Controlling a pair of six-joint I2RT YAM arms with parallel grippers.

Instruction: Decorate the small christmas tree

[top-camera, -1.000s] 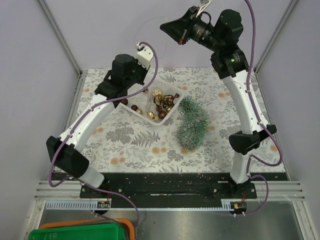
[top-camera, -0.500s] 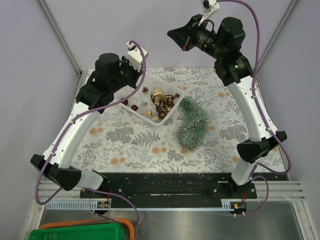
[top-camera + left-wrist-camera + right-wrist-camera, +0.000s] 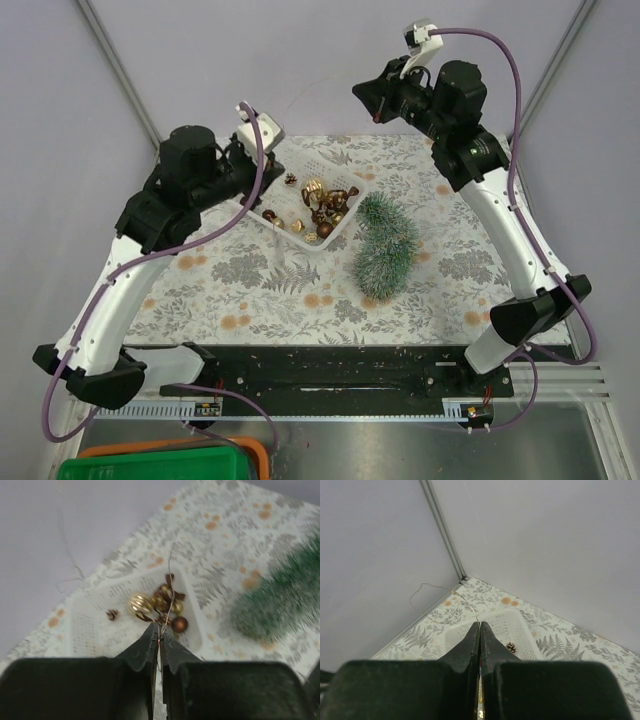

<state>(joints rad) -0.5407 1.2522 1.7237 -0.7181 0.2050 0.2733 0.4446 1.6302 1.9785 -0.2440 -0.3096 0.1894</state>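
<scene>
You have the basket [image 3: 322, 168] on the desk [image 3: 260, 290] near its far edge, left of centre, ornaments [image 3: 322, 200] in it, and the small christmas tree [image 3: 385, 245] lying just beside the basket's right corner.

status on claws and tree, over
Left claw, right claw shut on thin wire. Small christmas tree lying down, bare. Ornaments in white basket beside it.

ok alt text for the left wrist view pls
The left gripper, jaws pinched on a thin wire, hangs above a white basket of gold and brown ornaments. The small christmas tree lies blurred at right on the leaf-print tablecloth.
</scene>
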